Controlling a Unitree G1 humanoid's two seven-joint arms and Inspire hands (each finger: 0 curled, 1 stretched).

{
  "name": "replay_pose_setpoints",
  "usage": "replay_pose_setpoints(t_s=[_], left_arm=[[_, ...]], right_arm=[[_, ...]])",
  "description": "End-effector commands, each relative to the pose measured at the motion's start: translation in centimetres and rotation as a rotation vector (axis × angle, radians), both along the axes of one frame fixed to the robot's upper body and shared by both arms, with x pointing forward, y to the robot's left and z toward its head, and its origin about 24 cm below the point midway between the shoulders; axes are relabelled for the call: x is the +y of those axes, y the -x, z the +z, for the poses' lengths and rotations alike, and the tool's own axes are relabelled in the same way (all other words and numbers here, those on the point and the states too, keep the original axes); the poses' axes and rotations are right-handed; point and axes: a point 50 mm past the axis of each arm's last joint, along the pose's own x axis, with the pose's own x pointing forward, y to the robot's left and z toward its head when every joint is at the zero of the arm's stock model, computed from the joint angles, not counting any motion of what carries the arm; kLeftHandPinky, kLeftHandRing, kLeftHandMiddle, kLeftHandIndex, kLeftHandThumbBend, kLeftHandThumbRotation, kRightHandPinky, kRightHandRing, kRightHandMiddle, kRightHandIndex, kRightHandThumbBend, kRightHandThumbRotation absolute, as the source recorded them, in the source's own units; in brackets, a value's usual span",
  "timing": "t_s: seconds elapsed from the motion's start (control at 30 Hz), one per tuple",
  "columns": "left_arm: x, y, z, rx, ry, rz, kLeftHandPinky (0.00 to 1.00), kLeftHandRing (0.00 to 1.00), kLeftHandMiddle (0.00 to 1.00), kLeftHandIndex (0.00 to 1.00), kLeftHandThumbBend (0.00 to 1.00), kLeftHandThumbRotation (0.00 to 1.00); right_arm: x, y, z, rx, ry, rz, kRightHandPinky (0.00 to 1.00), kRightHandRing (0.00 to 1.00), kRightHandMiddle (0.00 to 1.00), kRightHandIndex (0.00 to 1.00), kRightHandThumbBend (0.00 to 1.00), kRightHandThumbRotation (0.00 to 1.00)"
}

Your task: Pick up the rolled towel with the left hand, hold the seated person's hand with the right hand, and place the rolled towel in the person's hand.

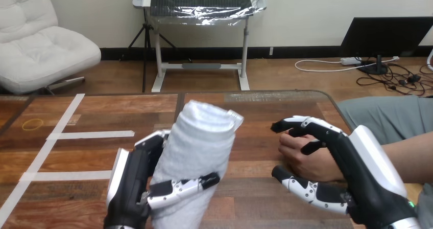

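Fingers (185,185) of the left hand (127,188) are gripping the upright rolled towel (200,139), left of the person's hand (307,161) the open right hand (360,170) is hovering by.

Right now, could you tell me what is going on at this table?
The robot's left hand grips a rolled towel, holding it upright over the table. Its right hand hovers open by the person's hand at the table's right side, fingers over it and thumb on its near side. The towel is apart from the person's hand and not yet placed in it.
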Motion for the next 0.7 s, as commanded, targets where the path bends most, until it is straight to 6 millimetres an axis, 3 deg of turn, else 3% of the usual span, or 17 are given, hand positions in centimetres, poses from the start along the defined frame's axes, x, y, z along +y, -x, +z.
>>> replay_pose_setpoints(t_s=[0.0,0.4,0.67], left_arm=[[-1.0,-1.2,6.1,-0.313,0.076,-0.042,0.36,0.39,0.44,0.52,0.63,0.11],[-1.3,-0.9,6.2,-0.301,0.122,-0.049,0.42,0.42,0.45,0.52,0.64,0.09],[-1.5,-0.7,6.2,-0.281,0.171,-0.045,0.4,0.41,0.44,0.51,0.66,0.08]], right_arm=[[-1.1,-1.7,2.3,-0.124,0.058,-0.016,0.6,0.76,0.81,0.72,0.57,0.0],[-2.0,-2.7,3.1,-0.133,0.129,-0.031,0.59,0.76,0.81,0.72,0.64,0.0],[-2.7,-3.4,3.8,-0.142,0.247,-0.05,0.58,0.76,0.82,0.73,0.68,0.0]])
